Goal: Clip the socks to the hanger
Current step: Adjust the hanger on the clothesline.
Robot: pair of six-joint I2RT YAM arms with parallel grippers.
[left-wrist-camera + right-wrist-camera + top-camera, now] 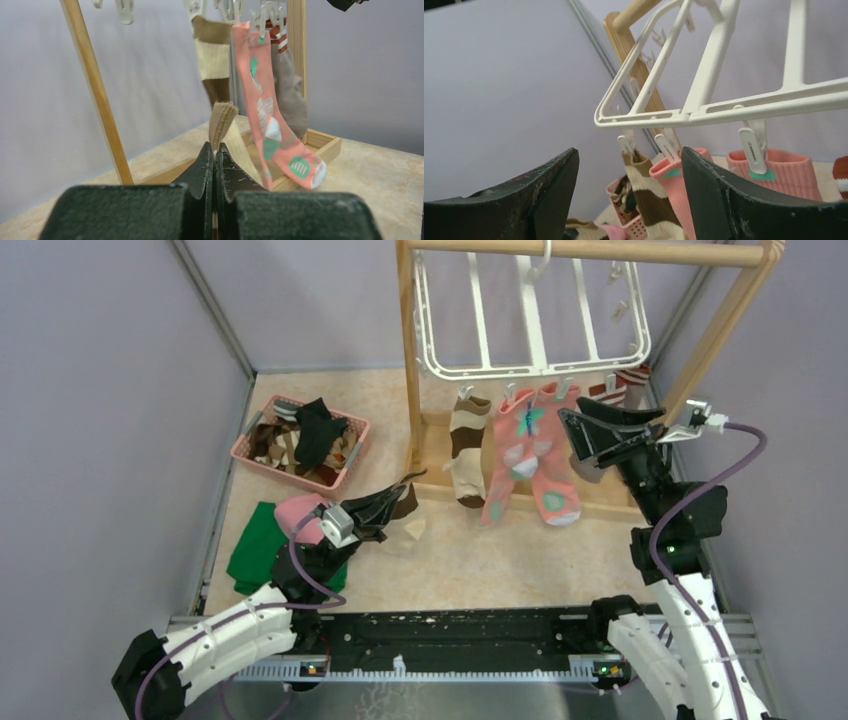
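Observation:
The white hanger (530, 325) hangs from a wooden stand. Along its near rim, clips hold a brown-cream striped sock (467, 445), two salmon pink socks (520, 455) and a grey sock with a red-white cuff (612, 392). My right gripper (575, 420) is open and empty, just right of the pink socks and below the rim (724, 112). In the right wrist view the clipped cuffs (674, 180) show between its fingers. My left gripper (403, 492) is shut on the tan cuff of another brown-cream sock (222, 120), well above the table, left of the stand.
A pink basket (352, 455) at the back left holds more socks. A green cloth (260, 545) and a pink cloth (298, 510) lie by the left arm. The wooden stand's post (408, 360) is left of the hanger and its base frame (600, 508) beneath it.

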